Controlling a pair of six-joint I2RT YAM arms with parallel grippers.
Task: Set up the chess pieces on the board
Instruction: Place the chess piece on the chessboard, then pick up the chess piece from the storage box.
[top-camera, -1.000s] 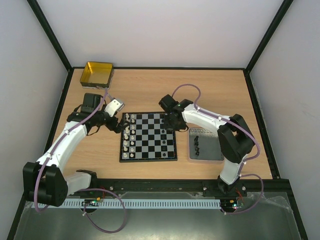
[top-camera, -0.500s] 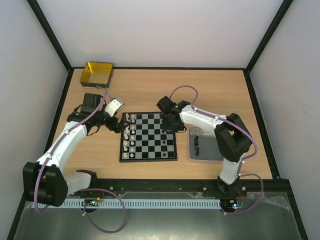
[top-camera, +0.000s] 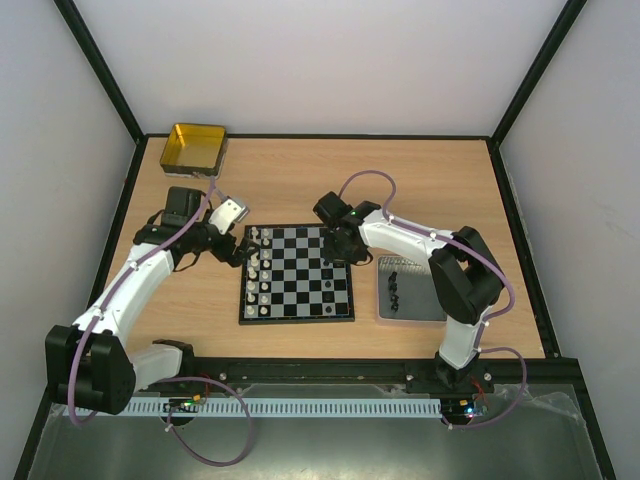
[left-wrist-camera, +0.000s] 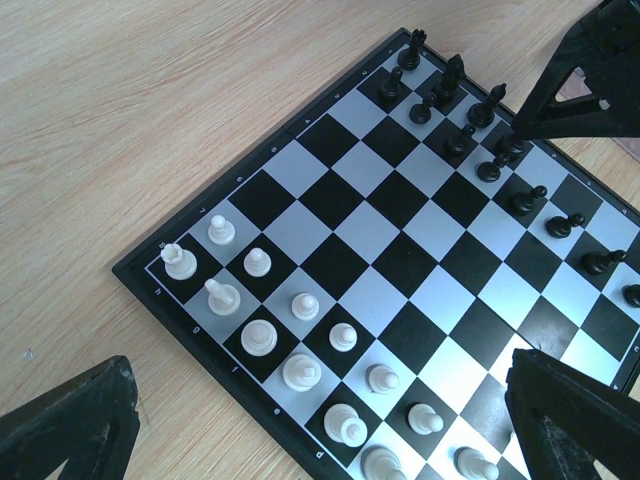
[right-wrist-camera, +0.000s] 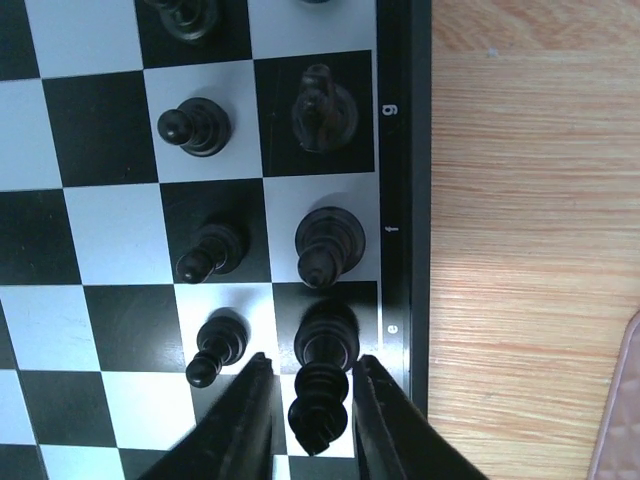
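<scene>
The board (top-camera: 296, 275) lies mid-table, with whitish chess pieces (top-camera: 258, 270) in its left two columns and black ones (top-camera: 328, 285) along its right side. My right gripper (top-camera: 336, 250) hangs over the board's far right part. In the right wrist view its fingers (right-wrist-camera: 245, 420) straddle a tall black piece (right-wrist-camera: 320, 410) standing on the edge square marked e, with thin gaps on both sides. My left gripper (top-camera: 236, 250) is wide open and empty above the whitish pieces (left-wrist-camera: 260, 335).
A grey tray (top-camera: 425, 300) right of the board holds a few black pieces (top-camera: 394, 290). A yellow tin (top-camera: 193, 148) stands at the far left corner. Black pawns (right-wrist-camera: 200, 128) stand close beside my right fingers.
My right gripper shifted slightly left along the board's right side, then held still. The left arm has not moved.
</scene>
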